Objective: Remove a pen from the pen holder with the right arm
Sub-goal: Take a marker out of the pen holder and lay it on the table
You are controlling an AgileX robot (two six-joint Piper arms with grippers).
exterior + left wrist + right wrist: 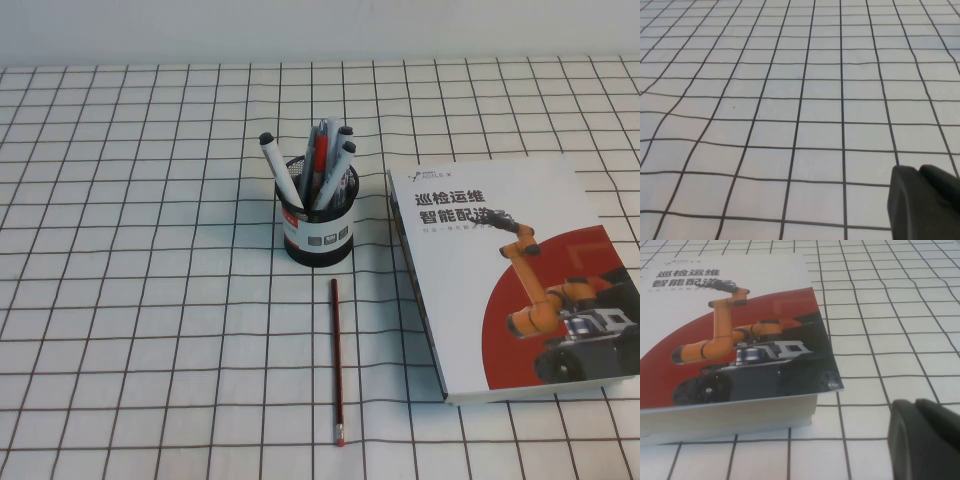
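Right gripper (922, 435) pressed together, empty, beside book (730, 340) corner; left gripper (922, 200) likewise together over bare cloth (790, 100). Pen holder (317, 225) at book's 9 o'clock, pens (322, 155) standing inside. Plan: open jaws first, descend vertically on one, avoid neighbours

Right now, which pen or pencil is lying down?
The dark red pencil, flat on the cloth in front of the pen holder; the pens stand inside it. The left end effector hangs over bare cloth, the right end effector beside the book.
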